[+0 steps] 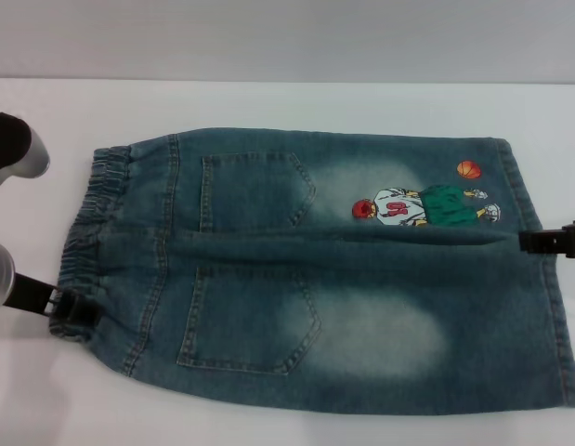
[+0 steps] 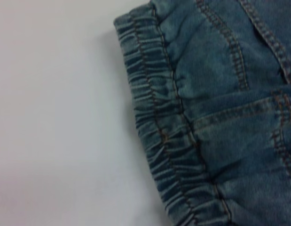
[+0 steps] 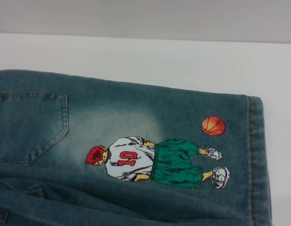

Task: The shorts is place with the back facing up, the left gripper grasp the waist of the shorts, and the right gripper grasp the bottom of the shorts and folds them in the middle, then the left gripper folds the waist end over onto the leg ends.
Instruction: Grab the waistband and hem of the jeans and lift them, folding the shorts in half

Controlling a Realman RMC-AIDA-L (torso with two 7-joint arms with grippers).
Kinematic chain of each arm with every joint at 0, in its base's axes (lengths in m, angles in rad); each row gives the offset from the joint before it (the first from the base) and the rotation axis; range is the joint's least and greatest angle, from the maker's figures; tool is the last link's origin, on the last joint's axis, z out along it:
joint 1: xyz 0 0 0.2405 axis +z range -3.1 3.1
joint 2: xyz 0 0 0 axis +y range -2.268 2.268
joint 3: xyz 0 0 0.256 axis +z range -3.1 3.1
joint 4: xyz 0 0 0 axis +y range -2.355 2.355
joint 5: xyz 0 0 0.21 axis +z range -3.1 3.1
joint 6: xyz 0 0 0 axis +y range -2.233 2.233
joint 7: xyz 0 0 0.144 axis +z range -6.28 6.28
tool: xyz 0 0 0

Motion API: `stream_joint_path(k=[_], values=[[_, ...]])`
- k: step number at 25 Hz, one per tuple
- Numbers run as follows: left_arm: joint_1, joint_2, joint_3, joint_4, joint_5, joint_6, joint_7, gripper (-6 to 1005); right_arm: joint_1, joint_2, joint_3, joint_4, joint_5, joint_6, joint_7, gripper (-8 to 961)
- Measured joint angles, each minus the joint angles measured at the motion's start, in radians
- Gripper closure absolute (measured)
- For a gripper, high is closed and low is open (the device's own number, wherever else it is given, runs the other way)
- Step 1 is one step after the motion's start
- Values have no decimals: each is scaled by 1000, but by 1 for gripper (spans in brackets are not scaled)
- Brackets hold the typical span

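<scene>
Black claw grippers — left gripper [image 1: 59,303] on silver-white arm, right gripper [image 1: 553,240] plain black.

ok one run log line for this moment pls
shorts: flat, back up, unfolded | left tool: at waistband edge | right tool: at leg hem | table: white

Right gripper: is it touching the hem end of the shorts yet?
Not yet, it's still above it. In the head view the right gripper overlaps the shorts at the leg ends, no table showing between them.

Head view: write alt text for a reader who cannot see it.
Blue denim shorts lie flat, back pockets up, on a white table. The left gripper sits at the elastic waist and the right gripper at the leg ends.
</scene>
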Motion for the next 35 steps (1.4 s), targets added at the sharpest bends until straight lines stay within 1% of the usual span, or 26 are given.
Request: stream_joint_path(k=[7, 8, 10, 11, 14, 18, 26, 35], values=[[-3, 0, 2, 22, 0, -20, -9, 213, 3, 0, -3, 3, 1, -14, -2, 216], [-24, -2, 4, 66, 0, -17, -12, 214, 4, 0, -4, 3, 1, -15, -2, 216], [-24, -2, 4, 66, 0, -17, -12, 214, 6, 0, -5, 4, 1, -15, -3, 216], [-42, -2, 6, 89, -1, -17, -18, 214, 8, 0, -5, 4, 1, -15, -3, 216], [-59, -3, 6, 110, -1, -17, -20, 214, 10, 0, -6, 4, 1, -15, -3, 216], [-69, -3, 0, 131, -1, -14, -20, 214, 12, -1, -5, 7, 1, -15, -3, 216], [-84, -2, -2, 144, -1, -20, -20, 215, 24, -2, -2, 10, 1, -15, -3, 216], [-88, -4, -2, 149, -3, -24, -22, 216, 30, -2, -1, 10, 1, -15, -3, 216]])
